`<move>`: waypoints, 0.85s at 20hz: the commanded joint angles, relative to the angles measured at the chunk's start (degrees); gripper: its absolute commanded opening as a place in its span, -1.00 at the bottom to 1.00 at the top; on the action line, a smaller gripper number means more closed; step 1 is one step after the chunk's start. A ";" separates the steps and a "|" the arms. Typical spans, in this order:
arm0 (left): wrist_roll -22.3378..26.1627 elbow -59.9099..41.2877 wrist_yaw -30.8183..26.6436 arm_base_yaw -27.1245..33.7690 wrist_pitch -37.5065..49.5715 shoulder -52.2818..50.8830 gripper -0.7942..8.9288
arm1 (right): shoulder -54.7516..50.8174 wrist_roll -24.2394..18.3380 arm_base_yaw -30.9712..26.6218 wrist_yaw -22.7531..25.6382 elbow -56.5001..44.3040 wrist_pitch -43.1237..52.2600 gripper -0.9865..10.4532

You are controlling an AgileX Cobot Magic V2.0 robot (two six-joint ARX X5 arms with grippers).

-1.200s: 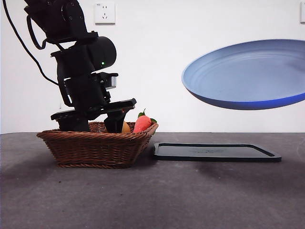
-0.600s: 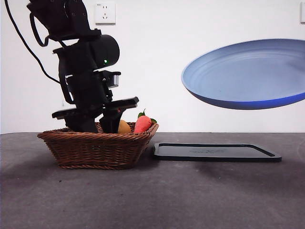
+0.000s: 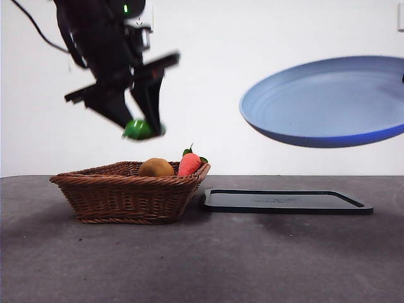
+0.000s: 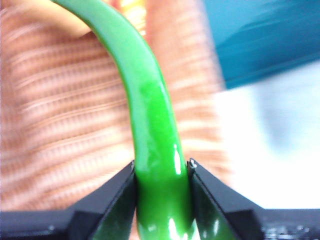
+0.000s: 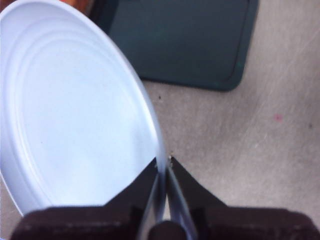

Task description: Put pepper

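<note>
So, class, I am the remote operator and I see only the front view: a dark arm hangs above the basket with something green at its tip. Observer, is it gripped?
Observer: Yes. The left wrist view shows the left gripper shut on the pepper, a jaw pressed against each side.
Operator: And the blue plate in the air?
Observer: The right gripper pinches the plate by its rim.
Operator: What lies under the plate?
Observer: The dark tray and bare table.
</note>
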 commanded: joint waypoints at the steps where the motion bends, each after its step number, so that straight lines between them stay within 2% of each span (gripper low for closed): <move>1: -0.55 1.29 3.26 -1.62 0.42 -2.60 -0.56 | 3.08 1.68 0.02 -0.28 0.61 0.81 -0.82; 4: -0.70 1.27 9.22 -4.35 2.29 -6.75 -0.56 | 7.93 4.98 0.02 -1.36 0.61 3.10 -0.82; 7: -0.79 1.27 15.89 -8.55 5.86 -7.96 -0.56 | 13.22 8.96 0.11 -7.85 0.61 6.25 -0.82; 9: 0.22 1.27 14.71 -12.04 6.21 -7.26 -0.56 | 15.54 11.26 0.55 -9.81 0.61 8.13 -0.82; 11: 3.69 1.27 12.85 -15.76 6.23 -5.53 -0.56 | 16.79 13.27 0.79 -10.88 0.61 9.35 -0.82; 15: 9.42 1.27 5.27 -20.11 7.04 -0.48 -0.56 | 17.14 14.01 0.90 -13.14 0.61 9.31 -0.82; 17: 10.36 1.27 2.73 -20.83 8.70 2.10 -0.56 | 17.14 14.40 0.90 -13.73 0.61 9.07 -0.82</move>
